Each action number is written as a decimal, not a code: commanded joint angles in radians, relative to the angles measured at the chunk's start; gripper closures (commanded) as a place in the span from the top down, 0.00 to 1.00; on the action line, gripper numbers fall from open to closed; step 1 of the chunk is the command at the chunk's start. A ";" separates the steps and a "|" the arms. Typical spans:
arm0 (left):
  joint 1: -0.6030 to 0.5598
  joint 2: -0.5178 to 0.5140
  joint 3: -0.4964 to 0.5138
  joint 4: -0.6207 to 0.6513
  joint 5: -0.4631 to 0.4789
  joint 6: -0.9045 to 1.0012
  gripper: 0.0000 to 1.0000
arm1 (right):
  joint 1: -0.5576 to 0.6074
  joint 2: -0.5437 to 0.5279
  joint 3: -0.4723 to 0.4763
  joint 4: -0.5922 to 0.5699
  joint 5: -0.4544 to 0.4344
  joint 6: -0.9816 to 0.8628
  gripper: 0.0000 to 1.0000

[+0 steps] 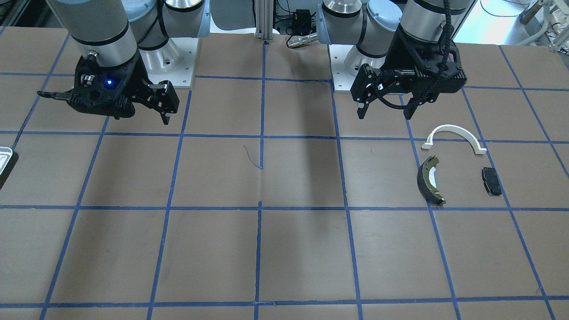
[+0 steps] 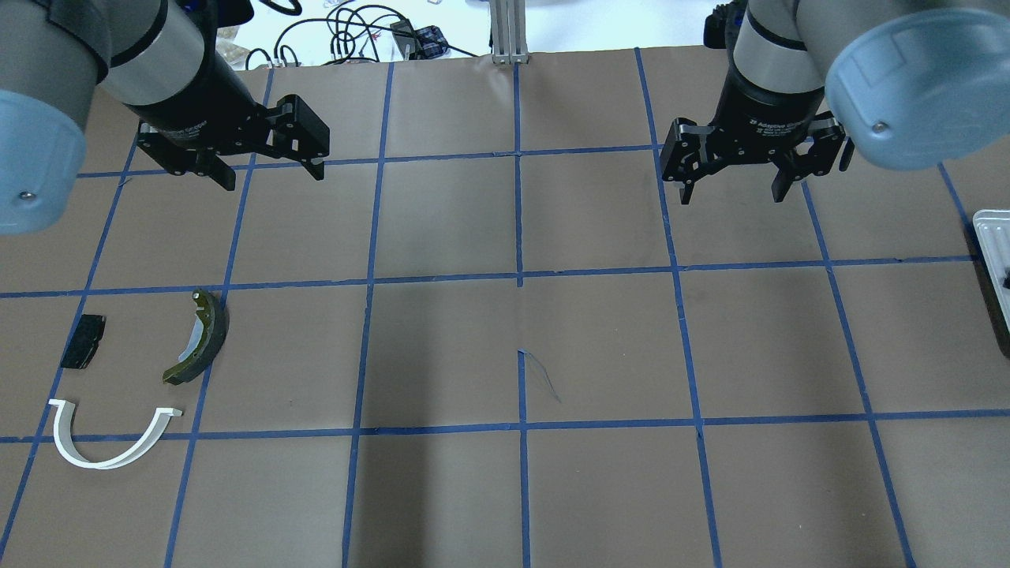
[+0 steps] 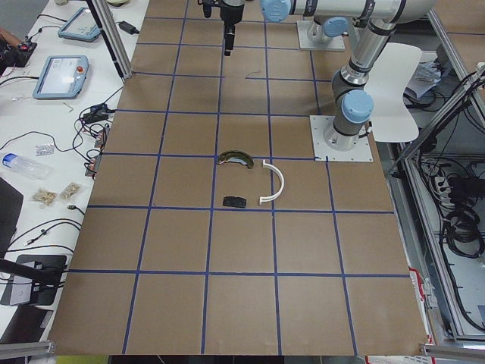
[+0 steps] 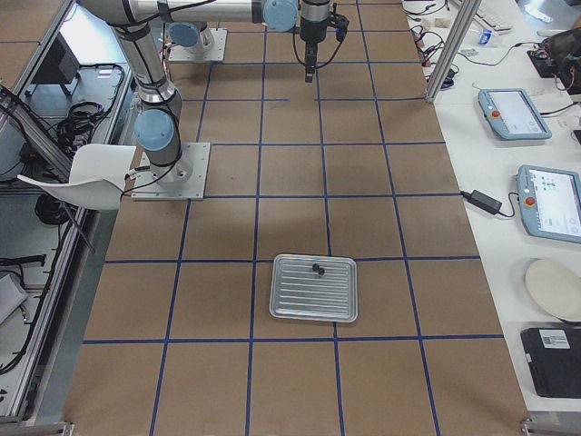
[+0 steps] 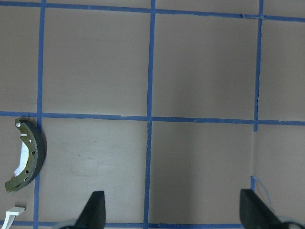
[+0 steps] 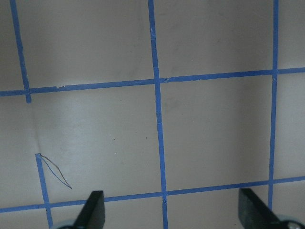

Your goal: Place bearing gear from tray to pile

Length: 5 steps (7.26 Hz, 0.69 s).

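The white ridged tray [image 4: 313,289] lies on the table at my right end, and only its edge [image 2: 996,244] shows in the overhead view. Two small dark parts [image 4: 317,269] rest on it; which one is the bearing gear I cannot tell. The pile sits at my left: a white half-ring arch [image 2: 106,442], a dark brake shoe [image 2: 201,335] and a black pad [image 2: 83,352]. My left gripper [image 2: 272,177] hangs open and empty a grid square to the right of the shoe. My right gripper [image 2: 733,196] is also open and empty, well left of the tray.
Brown paper with a blue tape grid [image 2: 519,276] covers the table, with a small tear [image 2: 540,379] near the middle. An aluminium post [image 2: 509,31] stands at the far edge. Pendants [image 4: 514,113] and cables lie on the side bench.
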 commanded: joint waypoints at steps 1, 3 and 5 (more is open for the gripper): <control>0.000 0.000 0.000 0.000 0.000 0.000 1.00 | 0.000 0.002 0.002 0.000 0.000 0.001 1.00; 0.000 0.000 0.000 0.000 0.000 0.000 1.00 | 0.000 0.005 0.002 -0.002 0.000 0.001 1.00; 0.000 0.000 0.000 0.000 0.000 0.000 1.00 | -0.009 0.011 0.002 -0.005 -0.005 -0.006 1.00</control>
